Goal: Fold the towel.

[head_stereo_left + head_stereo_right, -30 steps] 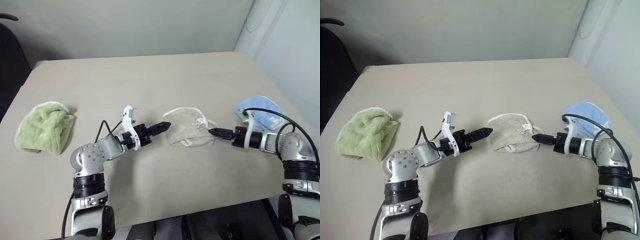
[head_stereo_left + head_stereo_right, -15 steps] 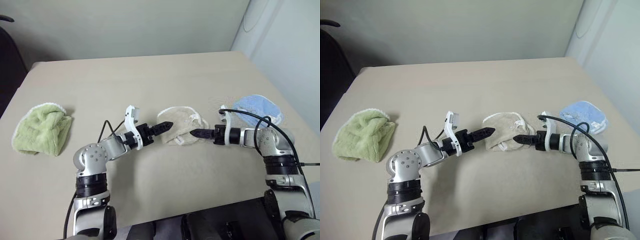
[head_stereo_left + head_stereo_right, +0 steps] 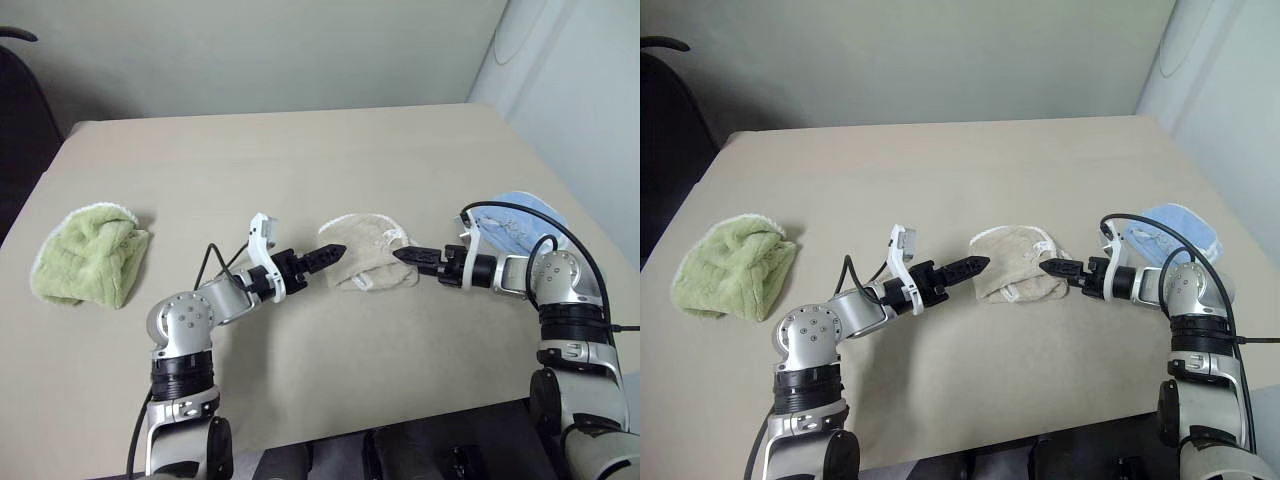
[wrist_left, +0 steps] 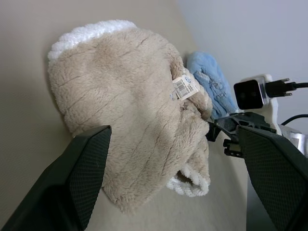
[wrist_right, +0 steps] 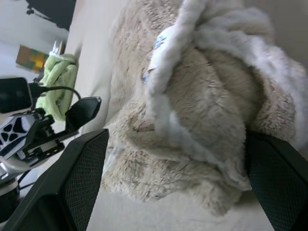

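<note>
Crumpled towel between two spread grippers

The plush beige towel (image 3: 372,262), white-corded, lies bunched mid-table (image 3: 300,160); left gripper (image 3: 330,252) at its nine o'clock, right gripper (image 3: 408,256) at three, fingers spread, empty.

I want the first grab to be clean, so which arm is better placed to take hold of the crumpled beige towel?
Probably the right. The right gripper, jaws open, sits at the towel's edge, while the left gripper hovers just short of it.

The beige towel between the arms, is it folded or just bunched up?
Bunched up. The towel lies in a crumpled heap, its white edging curling unevenly and a tag sticking out.
</note>
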